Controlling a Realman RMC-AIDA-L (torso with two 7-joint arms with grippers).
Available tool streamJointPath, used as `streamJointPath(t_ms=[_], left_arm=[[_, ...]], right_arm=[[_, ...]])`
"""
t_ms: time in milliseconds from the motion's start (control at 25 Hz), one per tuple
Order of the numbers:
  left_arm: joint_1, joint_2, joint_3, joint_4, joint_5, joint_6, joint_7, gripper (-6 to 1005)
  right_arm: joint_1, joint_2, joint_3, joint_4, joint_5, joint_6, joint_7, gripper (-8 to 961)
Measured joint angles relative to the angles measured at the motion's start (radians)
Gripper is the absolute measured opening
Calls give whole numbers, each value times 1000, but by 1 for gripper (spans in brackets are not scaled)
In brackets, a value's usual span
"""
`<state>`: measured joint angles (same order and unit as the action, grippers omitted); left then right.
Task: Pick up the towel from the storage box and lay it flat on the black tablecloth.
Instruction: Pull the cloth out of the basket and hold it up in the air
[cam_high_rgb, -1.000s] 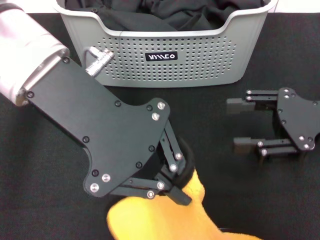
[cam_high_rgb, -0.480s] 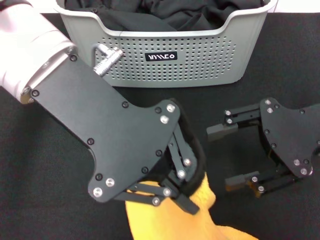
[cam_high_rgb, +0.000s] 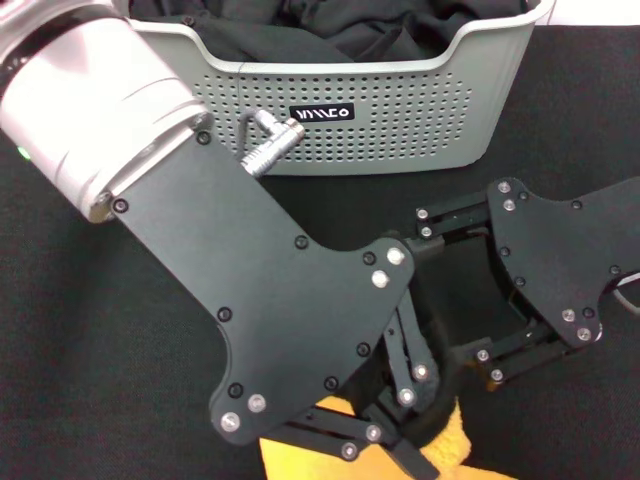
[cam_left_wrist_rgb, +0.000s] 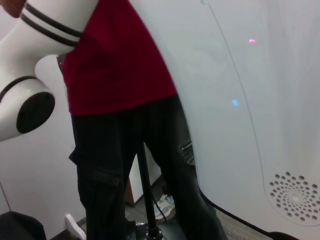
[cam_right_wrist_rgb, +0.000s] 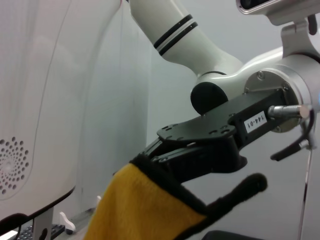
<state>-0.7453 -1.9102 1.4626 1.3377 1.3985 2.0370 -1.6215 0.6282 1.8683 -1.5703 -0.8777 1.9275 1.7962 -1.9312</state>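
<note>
My left gripper is clamped on the towel, held near me above the black tablecloth. My right gripper is spread wide and empty just right of it. I'd catch a free edge there, then pull both apart. The storage box label looks like "VIVACO"; the left gripper's tag reads "144-01".

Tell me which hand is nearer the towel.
Left. The left hand is shut on the towel; the right hand hovers open just beside it, over the tablecloth.
</note>
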Motion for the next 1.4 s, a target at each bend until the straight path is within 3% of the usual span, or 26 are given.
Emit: streamJointPath(t_ms=[480,920,1400], left_arm=[[-5,-27,-9,-10,55,-3,26,19],[11,-31,-49,-10,93,-3,27,21],[22,-32,-69,-14,98,-5,24,24]], right_arm=[[-4,14,-29,-50,11,7,-23,690],[-71,-7,-57,-129,39,8,-15,675],[-96,-9,-48,-129,41,8,-10,622]])
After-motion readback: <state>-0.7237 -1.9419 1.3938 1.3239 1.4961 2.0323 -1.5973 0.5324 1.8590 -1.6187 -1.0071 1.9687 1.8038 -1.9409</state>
